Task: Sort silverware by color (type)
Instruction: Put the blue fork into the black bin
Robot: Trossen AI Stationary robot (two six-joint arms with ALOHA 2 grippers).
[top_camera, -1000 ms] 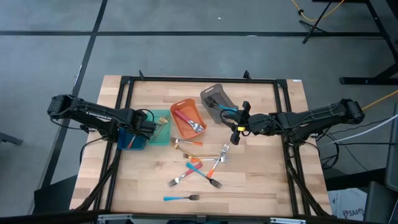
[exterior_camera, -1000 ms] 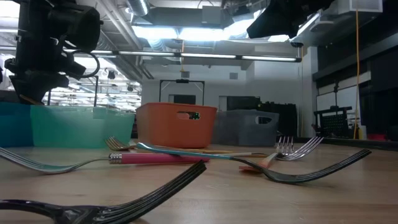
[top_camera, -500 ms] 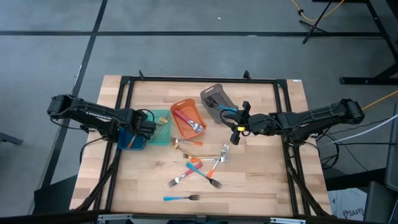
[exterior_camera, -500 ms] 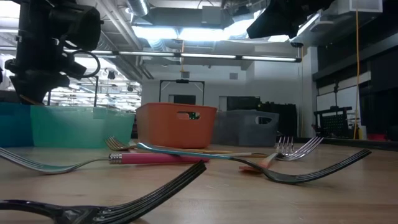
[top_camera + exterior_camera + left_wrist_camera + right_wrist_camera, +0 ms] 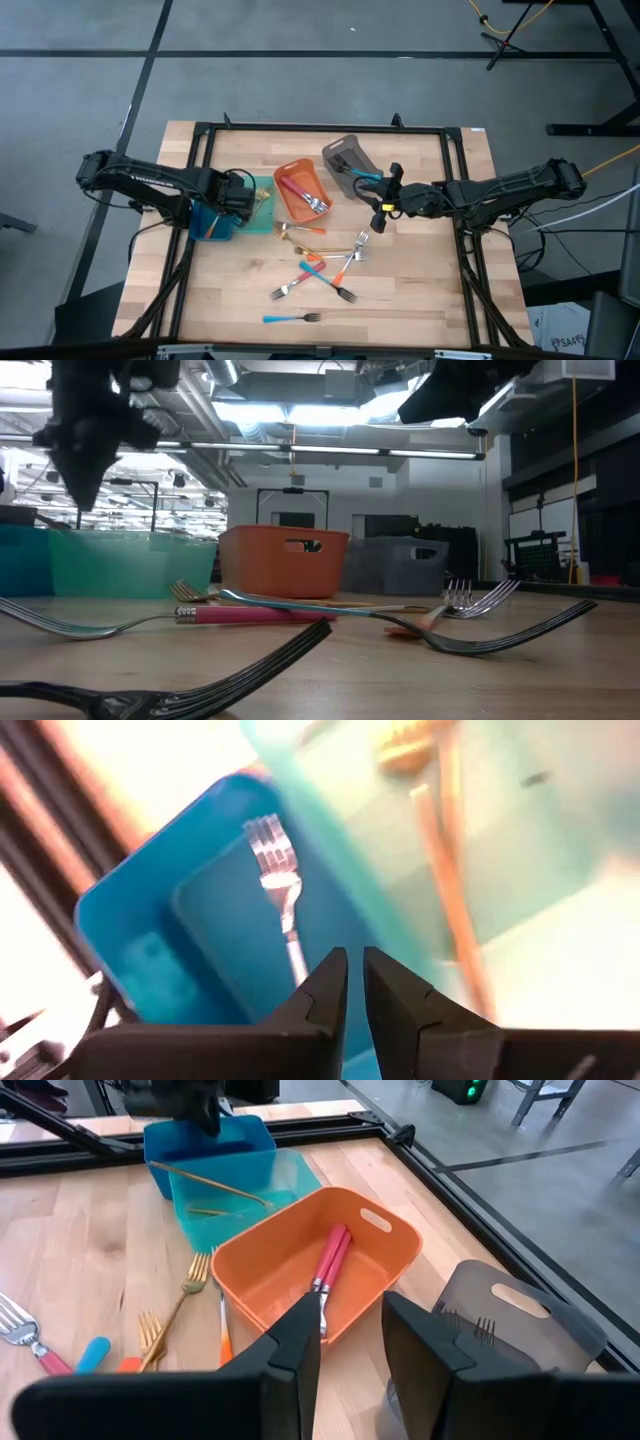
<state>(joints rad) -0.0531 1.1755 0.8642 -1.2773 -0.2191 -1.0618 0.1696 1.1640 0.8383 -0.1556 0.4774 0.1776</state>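
My left gripper hangs shut, fingers pointing down, above the blue bin at the table's left, holding nothing. A silver-headed fork rests head-down in that bin, its handle leaning up over the rim. Gold utensils lie in the teal bin beside it. Two pink-handled forks rest in the orange bin. More silverware lies loose and crossed on the table's middle, with a blue-handled fork near the front edge. My right gripper waits open above the table by the grey bin.
The four bins stand in a row across the table's far half, from blue on the left to grey on the right. A black frame runs round the tabletop. Bare wood shows at the front left and front right.
My left gripper has risen from just above the blue bin and tipped slightly, mostly in the last half second; its fingers keep the same narrow gap.
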